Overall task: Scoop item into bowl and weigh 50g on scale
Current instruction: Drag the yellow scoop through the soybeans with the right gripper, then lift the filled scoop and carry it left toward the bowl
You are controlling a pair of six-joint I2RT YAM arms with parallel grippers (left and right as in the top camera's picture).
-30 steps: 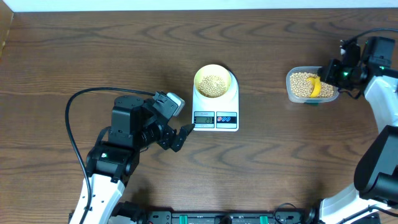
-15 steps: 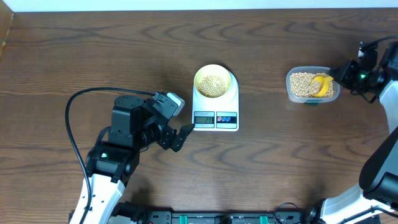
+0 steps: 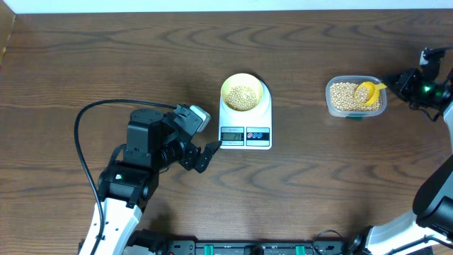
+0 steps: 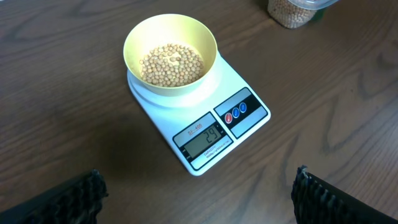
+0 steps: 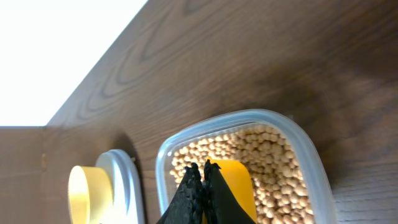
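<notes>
The pale-yellow bowl point(image 3: 242, 92) point(image 4: 170, 54) point(image 5: 84, 194) stands on the white scale point(image 3: 258, 134) point(image 4: 242, 84), with a layer of tan beans point(image 4: 171, 63) in its bottom. The display point(image 4: 205, 138) appears to read 29. More beans point(image 3: 343, 95) point(image 5: 273, 155) fill a clear plastic container point(image 3: 331, 106) point(image 5: 311, 155) at the right. A yellow scoop point(image 3: 367, 91) point(image 5: 233, 186) is held bowl-up with beans in it, its handle pointing right. My right gripper point(image 3: 391, 83) point(image 5: 203, 167) is shut on that handle at the container's right rim. My left gripper point(image 3: 207, 157) point(image 4: 199, 196) stands wide open by the scale's front-left corner, holding nothing.
The table is dark wood. Its far edge point(image 3: 226, 12) runs along the back, and its edge shows in the right wrist view too. A black cable point(image 3: 81, 134) loops left of my left arm. Bare wood lies between scale and container.
My right gripper has drawn back to the right, off the container. The scoop has turned and slid toward the right rim. Left arm, bowl and scale have stayed put.
</notes>
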